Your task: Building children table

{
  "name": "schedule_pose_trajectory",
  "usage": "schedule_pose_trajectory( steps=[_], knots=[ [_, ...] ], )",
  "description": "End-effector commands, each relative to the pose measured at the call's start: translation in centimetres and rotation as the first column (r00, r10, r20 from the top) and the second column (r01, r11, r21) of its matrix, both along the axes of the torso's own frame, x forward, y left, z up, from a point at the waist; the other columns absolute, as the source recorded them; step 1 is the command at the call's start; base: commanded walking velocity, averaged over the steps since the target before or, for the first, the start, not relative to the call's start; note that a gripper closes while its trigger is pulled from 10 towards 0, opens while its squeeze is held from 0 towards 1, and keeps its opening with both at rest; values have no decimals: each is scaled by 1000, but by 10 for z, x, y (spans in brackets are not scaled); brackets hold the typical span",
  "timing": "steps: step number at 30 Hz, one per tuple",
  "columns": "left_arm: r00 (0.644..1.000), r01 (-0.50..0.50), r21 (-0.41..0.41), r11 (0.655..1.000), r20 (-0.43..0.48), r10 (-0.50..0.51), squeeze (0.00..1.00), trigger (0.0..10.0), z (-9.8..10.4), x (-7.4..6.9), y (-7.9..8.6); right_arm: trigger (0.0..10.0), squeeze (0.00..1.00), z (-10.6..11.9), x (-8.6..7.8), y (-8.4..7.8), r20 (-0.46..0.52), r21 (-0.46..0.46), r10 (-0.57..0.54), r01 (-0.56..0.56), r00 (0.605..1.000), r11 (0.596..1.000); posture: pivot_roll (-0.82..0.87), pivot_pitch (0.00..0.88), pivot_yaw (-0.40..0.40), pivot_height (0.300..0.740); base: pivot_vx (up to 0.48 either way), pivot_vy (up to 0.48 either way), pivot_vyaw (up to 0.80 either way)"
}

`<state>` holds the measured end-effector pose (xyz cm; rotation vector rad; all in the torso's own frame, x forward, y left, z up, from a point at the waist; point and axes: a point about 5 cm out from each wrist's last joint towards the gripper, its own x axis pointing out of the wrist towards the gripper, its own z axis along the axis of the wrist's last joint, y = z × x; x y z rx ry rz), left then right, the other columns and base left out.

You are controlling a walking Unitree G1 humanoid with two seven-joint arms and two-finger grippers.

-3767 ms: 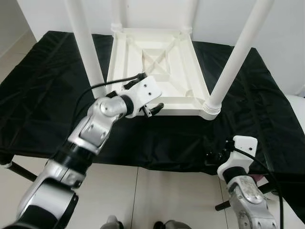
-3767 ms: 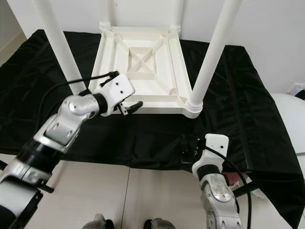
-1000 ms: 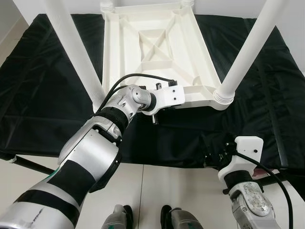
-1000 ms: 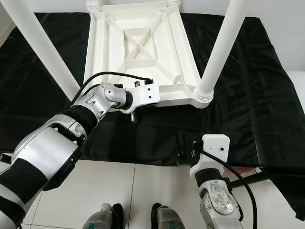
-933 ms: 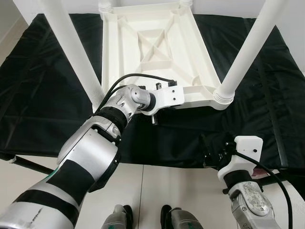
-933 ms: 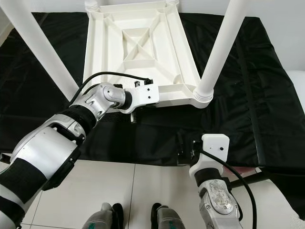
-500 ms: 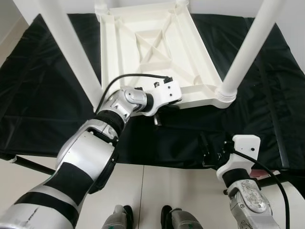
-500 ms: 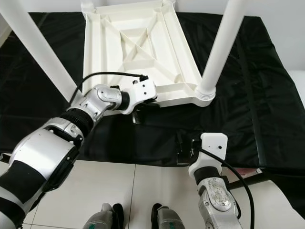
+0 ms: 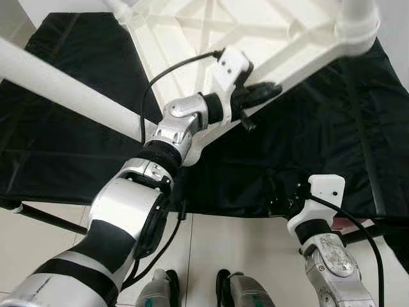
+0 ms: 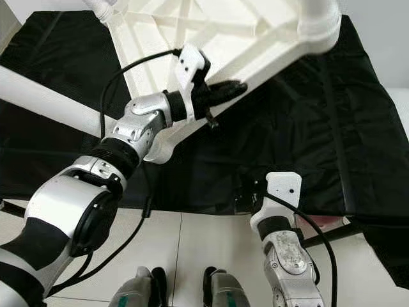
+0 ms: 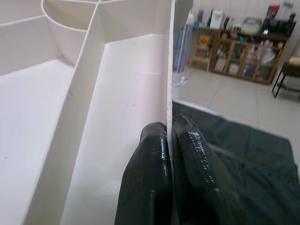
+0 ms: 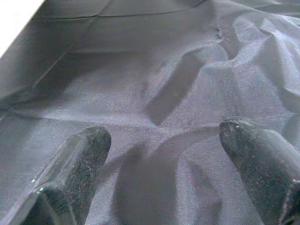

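Note:
The white children table [image 9: 192, 25] lies upside down on a black cloth [image 9: 57, 147], tipped up with its near edge raised. One white leg [image 9: 64, 80] slants out to the left, and another leg's socket [image 9: 358, 22] is at the top right. My left gripper [image 9: 268, 91] is shut on the raised table rim [image 11: 169, 70]. In the left wrist view the black fingers [image 11: 150, 178] pinch that thin wall from both sides. My right gripper [image 9: 281, 201] hovers low by the cloth's front edge, open, with only black fabric between its fingers [image 12: 70, 178].
The cloth-covered work surface stretches left and right under the table. Pale tiled floor [image 9: 204, 243] and my feet [image 9: 160, 291] lie below its front edge. A wooden cabinet [image 11: 243, 56] stands far off in the left wrist view.
My left gripper has risen with the table rim in it, so the table has tilted from flat to steeply tipped. The right gripper has stayed where it was.

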<state>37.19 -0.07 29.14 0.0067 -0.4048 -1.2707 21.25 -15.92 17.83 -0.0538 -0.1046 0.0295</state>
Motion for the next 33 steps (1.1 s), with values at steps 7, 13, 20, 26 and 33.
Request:
schedule_pose_trajectory(
  steps=[7, 13, 20, 26, 33],
  knots=[
    [979, 199, -213, 957, 10, -202, 0, 0, 21, -12, 6, 10000, 0, -5, 0, 1, -17, 4, 13, -12, 1000, 1000, -152, 180, 29, 740, 0, 0, 0],
    [948, 306, -332, 892, 19, -318, 0, 0, 34, -22, 11, 10000, 0, -5, 1, 1, -16, 1, 19, -19, 1000, 1000, -155, 182, 27, 740, 0, 0, 0],
    [906, 406, -390, 826, 54, -419, 0, 0, 43, -36, 16, 10000, 0, -5, 1, 1, -18, -2, 22, -22, 1000, 1000, -156, 186, 24, 740, 0, 0, 0],
    [847, 500, -444, 743, 73, -527, 0, 0, 47, -52, 18, 10000, 0, -5, 5, 2, -12, -2, 31, -31, 999, 1000, -156, 187, 24, 740, 0, 0, 0],
    [747, 599, -535, 595, 106, -657, 0, 0, 56, -79, 15, 10000, 0, -1, 11, 5, 7, -10, 55, -54, 998, 998, -169, 182, 18, 740, 0, 0, 0]
  ],
)
